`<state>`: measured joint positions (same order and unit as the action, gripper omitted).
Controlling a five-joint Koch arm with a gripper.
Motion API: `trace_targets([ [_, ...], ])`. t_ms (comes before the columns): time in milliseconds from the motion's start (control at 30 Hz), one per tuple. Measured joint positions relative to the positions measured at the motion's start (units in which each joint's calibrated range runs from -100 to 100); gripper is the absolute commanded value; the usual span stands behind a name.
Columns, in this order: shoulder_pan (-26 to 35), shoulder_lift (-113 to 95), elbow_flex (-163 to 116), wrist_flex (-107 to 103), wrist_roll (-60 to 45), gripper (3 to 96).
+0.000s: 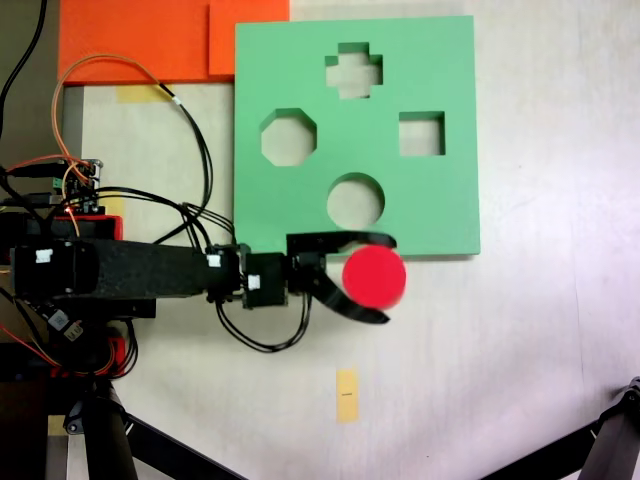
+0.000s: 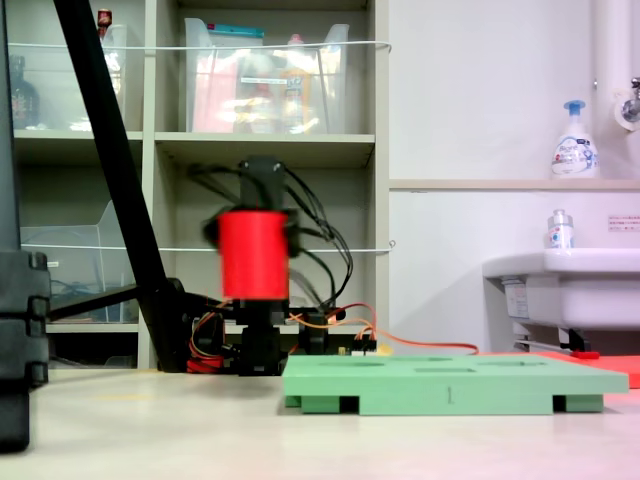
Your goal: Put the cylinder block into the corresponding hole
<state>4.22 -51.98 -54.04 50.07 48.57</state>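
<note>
Gripping the cylinder block [image 1: 374, 277] between its two black fingers, the gripper [image 1: 386, 280] pinches it from both sides, just off the green foam board's [image 1: 440, 200] near edge, close to the round hole [image 1: 356, 199]. In the second exterior view the block [image 2: 253, 255] hangs upright, axis vertical, well above the table [image 2: 150, 430]
</note>
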Motion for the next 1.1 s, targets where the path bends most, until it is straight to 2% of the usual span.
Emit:
trace_targets([
  [167, 5.81, -0.55, 0.39, -0.20, -0.15, 38.5],
  [367, 8.89, 3.69, 0.20, -0.20, -0.20, 38.5],
  [1100, 9.57, 25.03, -0.59, 2.55, -1.22, 38.5],
])
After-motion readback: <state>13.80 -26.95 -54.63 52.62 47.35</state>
